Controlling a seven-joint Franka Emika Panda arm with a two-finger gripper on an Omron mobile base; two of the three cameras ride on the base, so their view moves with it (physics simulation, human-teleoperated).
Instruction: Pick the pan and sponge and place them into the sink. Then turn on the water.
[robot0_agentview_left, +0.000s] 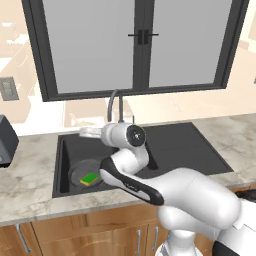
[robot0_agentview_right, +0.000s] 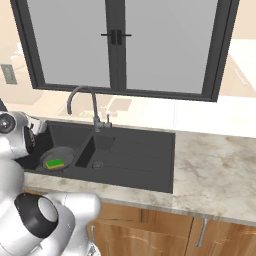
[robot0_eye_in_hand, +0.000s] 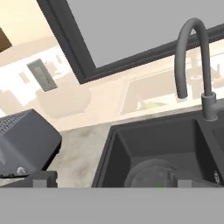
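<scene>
Hovering over sink (robot0_agentview_left: 65, 150) | gripper (robot0_eye_in_hand: 112, 183) wide open | holding nothing

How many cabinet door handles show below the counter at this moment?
5. Three in the left base view: one at far left and two near the arm's base. Two in the right base view: and. The arm may hide others; the views may overlap.

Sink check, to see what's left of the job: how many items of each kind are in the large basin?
Pan: 1
Sponge: 1, lying on the pan
Total: 2, both in the sink
</scene>
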